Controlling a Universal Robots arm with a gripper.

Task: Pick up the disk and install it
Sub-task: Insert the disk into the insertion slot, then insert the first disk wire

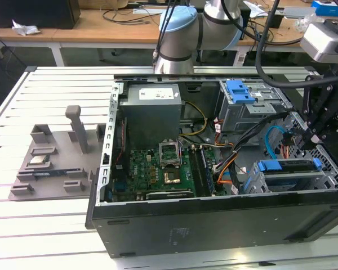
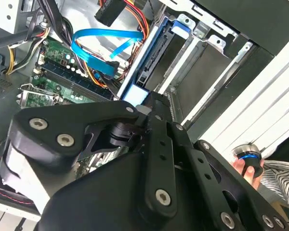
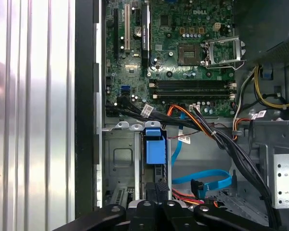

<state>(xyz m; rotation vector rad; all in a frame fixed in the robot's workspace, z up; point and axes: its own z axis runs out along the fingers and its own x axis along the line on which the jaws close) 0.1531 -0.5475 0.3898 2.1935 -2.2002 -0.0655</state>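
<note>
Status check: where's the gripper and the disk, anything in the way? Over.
Gripper at the drive cage, right by the disk. Disk on edge in a cage slot. Blue data cable loose beside the cage, clear of the slot.

disk (image 3: 153, 147): mostly hidden in drive cage (image 3: 118, 159) | end effector (image 3: 156, 190): cut by picture edge

disk (image 3: 154, 149) | standing on edge in the drive cage (image 3: 116, 159) slot | blue carrier tab showing | metal body mostly hidden
</note>
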